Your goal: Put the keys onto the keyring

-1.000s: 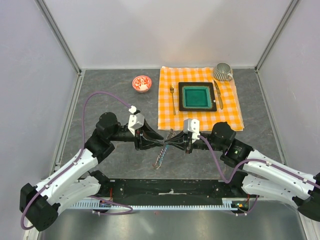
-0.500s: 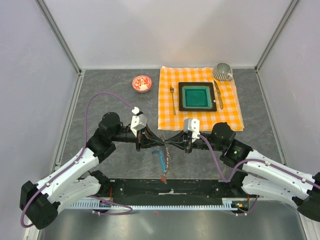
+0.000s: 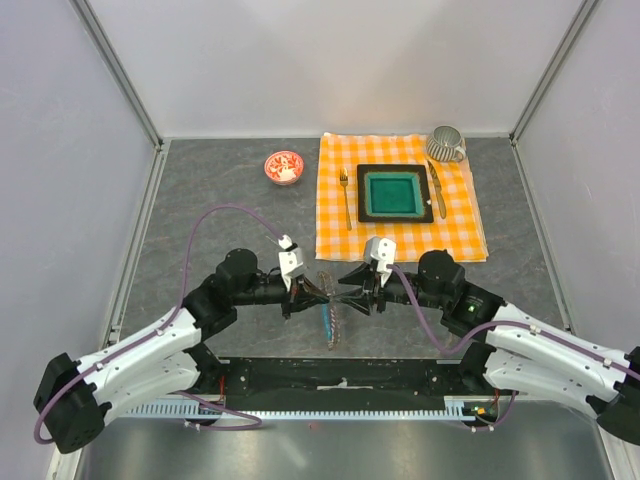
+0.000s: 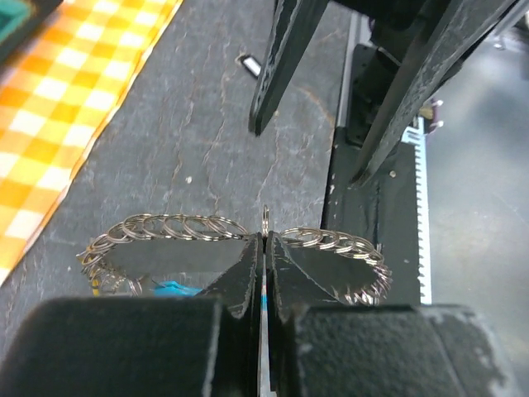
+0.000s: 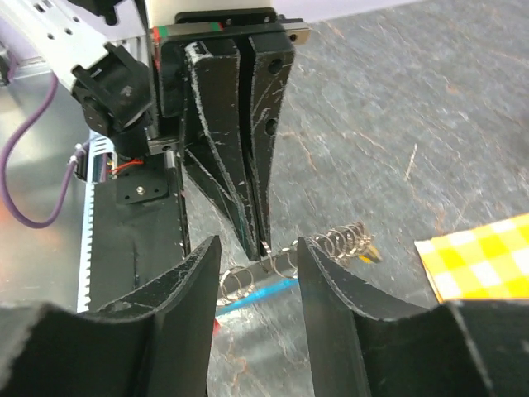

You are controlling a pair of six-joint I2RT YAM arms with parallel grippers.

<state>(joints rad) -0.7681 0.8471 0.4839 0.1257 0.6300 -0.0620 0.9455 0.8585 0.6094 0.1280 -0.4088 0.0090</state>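
Where the two arms meet, the keyring (image 4: 186,225) hangs pinched in the left gripper (image 4: 264,248), whose fingers are pressed together on one thin loop of it. From that pinch the coiled metal rings drape away to either side. A curved blue piece (image 4: 173,288) sits under the left drape, and a small yellow tag (image 5: 369,256) shows at one end of the coils. Whether the lower rings touch the desk (image 3: 220,200) cannot be told. Seen from above, the keyring lies at the near middle of the desk, just near of the checked cloth (image 3: 335,235).

Directly opposite, the right gripper (image 5: 258,245) faces the left one tip to tip. Its fingers stand moderately apart with nothing between them, and the left gripper's closed tips sit just beyond the gap.

Both arms reach up from the near edge and fold inward at the elbow. Their forearms lie low and almost level, the left pointing right and the right pointing left, so the two wrists mirror each other.

On the cloth, farther back, a green plate (image 3: 394,193) sits between a fork (image 3: 344,195) on its left and a knife (image 3: 437,190) on its right. A ribbed cup (image 3: 445,145) stands at the far right corner. A small red bowl (image 3: 284,166) sits on the bare desk left of the cloth, well apart from the arms.
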